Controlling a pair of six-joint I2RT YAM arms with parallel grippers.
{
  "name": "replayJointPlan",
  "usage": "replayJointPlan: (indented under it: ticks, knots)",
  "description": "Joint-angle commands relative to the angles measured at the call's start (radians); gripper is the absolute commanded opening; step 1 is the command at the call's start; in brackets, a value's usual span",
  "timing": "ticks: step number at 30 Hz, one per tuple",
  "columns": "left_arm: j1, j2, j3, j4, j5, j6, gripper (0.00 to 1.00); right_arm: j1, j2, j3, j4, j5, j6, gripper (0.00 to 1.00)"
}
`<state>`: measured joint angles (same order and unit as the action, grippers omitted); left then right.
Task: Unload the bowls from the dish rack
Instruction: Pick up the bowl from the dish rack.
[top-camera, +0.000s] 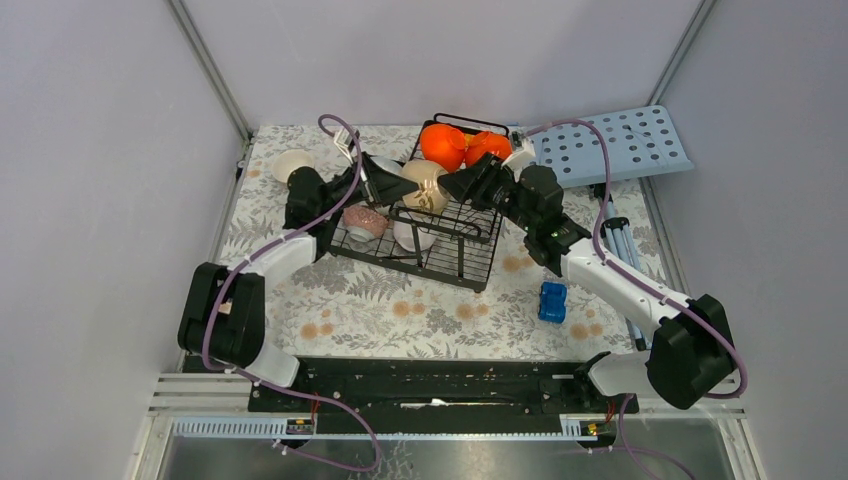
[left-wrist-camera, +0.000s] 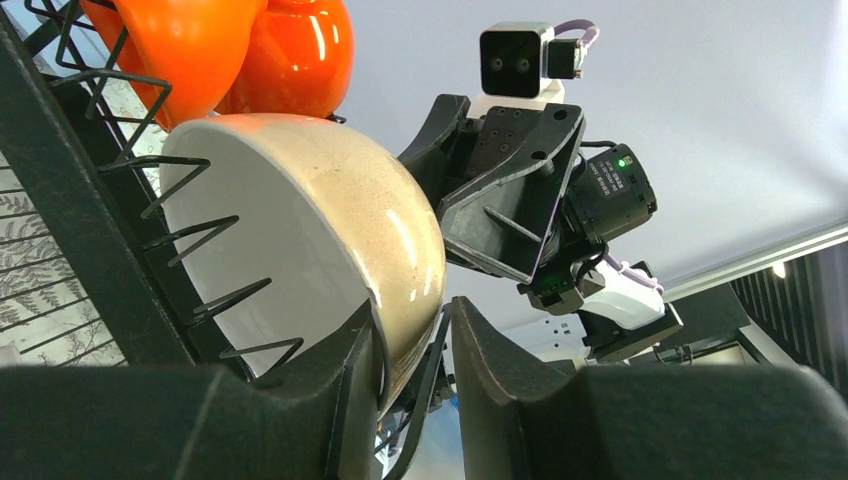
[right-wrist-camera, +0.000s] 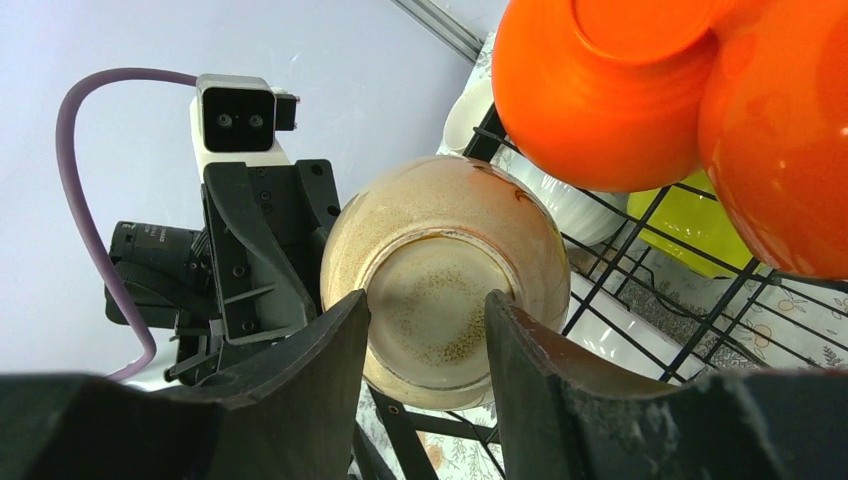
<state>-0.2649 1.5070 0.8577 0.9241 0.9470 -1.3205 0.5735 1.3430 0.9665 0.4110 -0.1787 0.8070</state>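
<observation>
Straddling cream bowl (left-wrist-camera: 330, 230) rim in dish rack (top-camera: 470, 255), left hand (left-wrist-camera: 412, 330) closing, right hand (right-wrist-camera: 425, 305) spread at its base.

The two orange bowls (right-wrist-camera: 600, 90) have a smooth and very glossy glaze. The cream bowl (left-wrist-camera: 340, 220) is also glazed and shiny, with fine brown speckles. The dish rack (top-camera: 470, 250) is black wire with a matt coating. The fingers (right-wrist-camera: 290, 400) of the right gripper (right-wrist-camera: 425, 305) look like matt black plastic, a little grainy. The printed table cover (top-camera: 400, 310) looks matt.
</observation>
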Motion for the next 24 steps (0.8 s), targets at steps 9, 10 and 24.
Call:
replayJointPlan:
  ticks: [9,10,24]
  knots:
    - [-0.041,0.016,0.054,0.126,0.029,-0.033,0.10,-0.009,-0.008,-0.040,0.029,-0.067,0.019,0.53]
    - [-0.044,0.017,0.056,0.139,0.030,-0.040,0.05,-0.010,-0.010,-0.041,0.029,-0.069,0.019,0.53]
    - [-0.061,0.056,0.073,0.281,0.000,-0.141,0.00,-0.031,-0.099,-0.035,-0.041,-0.065,-0.018,0.64]
